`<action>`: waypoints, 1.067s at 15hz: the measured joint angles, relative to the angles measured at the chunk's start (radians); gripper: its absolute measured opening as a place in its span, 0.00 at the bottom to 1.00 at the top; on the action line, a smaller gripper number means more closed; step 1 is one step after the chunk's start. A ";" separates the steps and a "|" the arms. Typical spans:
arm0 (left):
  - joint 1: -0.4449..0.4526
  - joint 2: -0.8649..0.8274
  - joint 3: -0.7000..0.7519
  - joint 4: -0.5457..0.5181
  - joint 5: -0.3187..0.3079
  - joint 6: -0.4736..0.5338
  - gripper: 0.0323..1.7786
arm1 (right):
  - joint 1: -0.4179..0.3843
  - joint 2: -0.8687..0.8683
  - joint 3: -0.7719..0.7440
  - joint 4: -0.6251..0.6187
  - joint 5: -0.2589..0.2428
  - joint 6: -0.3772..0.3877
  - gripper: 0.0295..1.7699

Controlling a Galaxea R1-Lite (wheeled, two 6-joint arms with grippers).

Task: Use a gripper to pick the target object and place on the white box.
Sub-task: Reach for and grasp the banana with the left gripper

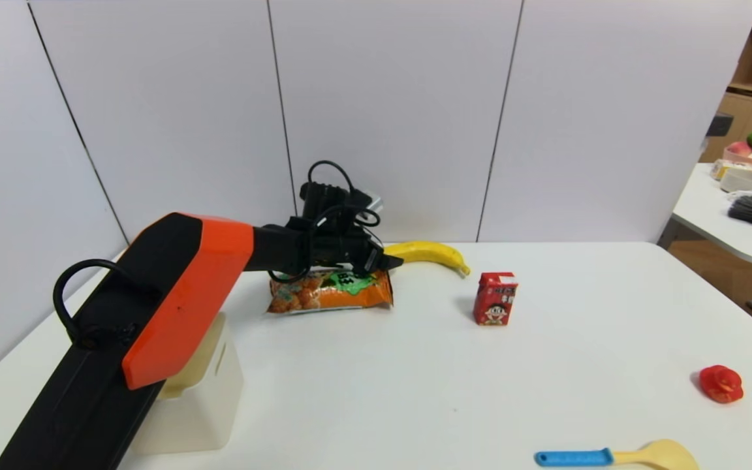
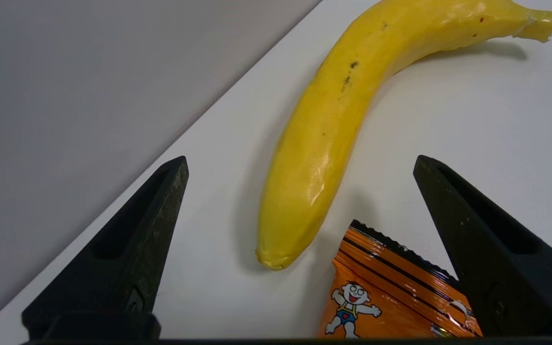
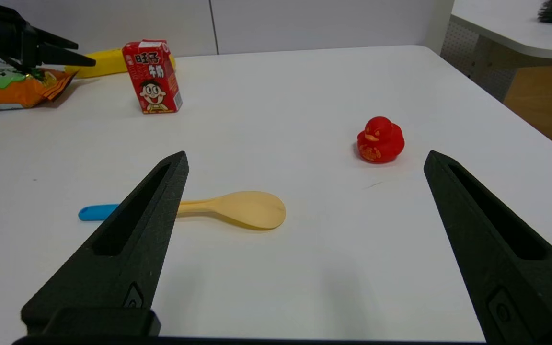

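White wall panels stand behind our desk (image 1: 415, 365). At the far left the white box (image 1: 209, 391) sits half hidden under our left arm, well apart from everything else. Next comes the orange snack bag (image 1: 330, 292), and our left gripper (image 1: 386, 260) hangs over it with its jaws spread wide and nothing between them. Just past the bag lies the banana (image 1: 428, 252), its blunt end toward us and its stem tip pointing right.

In the left wrist view a corner of the bag (image 2: 391, 292) lies inside the jaw span beside the banana's blunt end (image 2: 304, 187). Closing from here, we judge, could pinch the crinkly bag along with the fruit, or catch only the rounded tip, which may squirt out. The glossy, curved skin could also roll under uneven pressure.

Farther right stands the red drink carton (image 1: 495, 299), near enough to be knocked. Our right gripper (image 3: 304, 163) is parked, wide and empty, over the near desk.
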 joint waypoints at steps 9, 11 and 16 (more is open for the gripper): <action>0.001 0.024 -0.001 -0.005 -0.002 -0.001 0.95 | 0.000 0.000 0.000 0.000 0.000 0.000 0.96; 0.001 0.026 -0.001 -0.005 -0.002 -0.001 0.95 | 0.000 0.000 0.000 0.000 0.000 0.000 0.96; 0.001 0.029 -0.001 -0.005 -0.003 -0.001 0.95 | 0.000 0.000 0.000 0.000 0.000 0.000 0.96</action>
